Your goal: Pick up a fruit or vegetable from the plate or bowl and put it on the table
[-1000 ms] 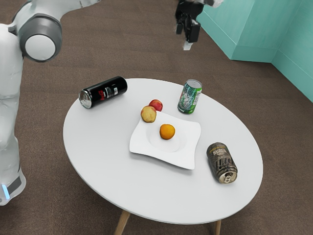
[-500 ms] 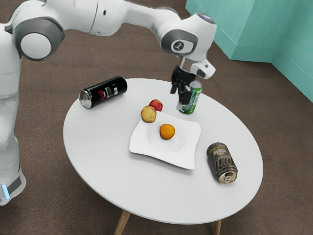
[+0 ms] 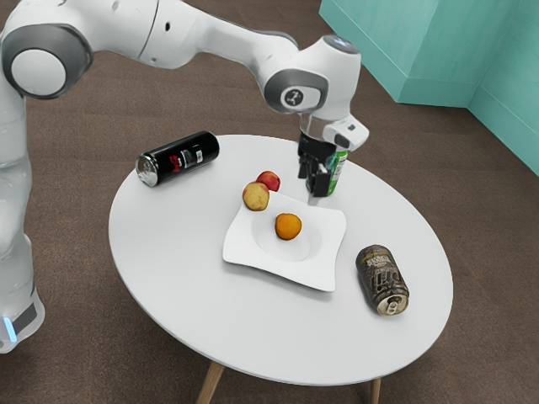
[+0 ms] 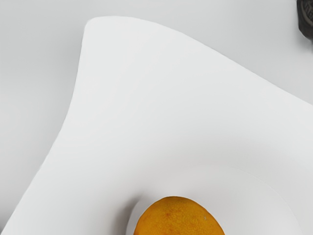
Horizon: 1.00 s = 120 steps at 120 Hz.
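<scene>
While one plate [image 3: 325, 224] bears one orange [image 3: 288, 226], the hand [image 3: 311, 186] hangs open, gripping nothing.

The tabletop [image 3: 168, 252] looks smooth and matt on wooden legs [image 3: 210, 384], the plate [image 3: 316, 263] smooth, the orange fruit [image 4: 178, 218] finely pitted, and the black can [image 3: 200, 150] glossy with a bare metal end [image 3: 147, 170].

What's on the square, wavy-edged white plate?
A round orange fruit, covering the surface beneath. At one corner, a round yellowish fruit hides some of the plate; whether it rests there, I can't tell.
</scene>
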Tool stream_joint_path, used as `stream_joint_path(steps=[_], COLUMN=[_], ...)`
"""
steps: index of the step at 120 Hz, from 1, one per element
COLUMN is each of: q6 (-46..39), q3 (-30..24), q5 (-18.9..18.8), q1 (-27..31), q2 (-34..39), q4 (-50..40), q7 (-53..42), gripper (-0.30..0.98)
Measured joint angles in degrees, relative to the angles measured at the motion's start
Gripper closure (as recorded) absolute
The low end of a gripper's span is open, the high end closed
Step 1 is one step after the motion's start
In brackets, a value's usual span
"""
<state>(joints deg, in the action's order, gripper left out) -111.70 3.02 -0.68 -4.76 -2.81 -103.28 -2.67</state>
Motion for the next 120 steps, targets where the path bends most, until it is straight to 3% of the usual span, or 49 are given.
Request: stream_joint_path(steps=[51, 120], q6=[-4.1, -6.5], q3=[-0.7, -2.6], q5=[0.0, 0.0], q1=[2.2, 5.0], q2=[2.5, 3.4], q4=[-8.3, -10.8], q7=[0.1, 0.4], gripper=[0.00, 0.00])
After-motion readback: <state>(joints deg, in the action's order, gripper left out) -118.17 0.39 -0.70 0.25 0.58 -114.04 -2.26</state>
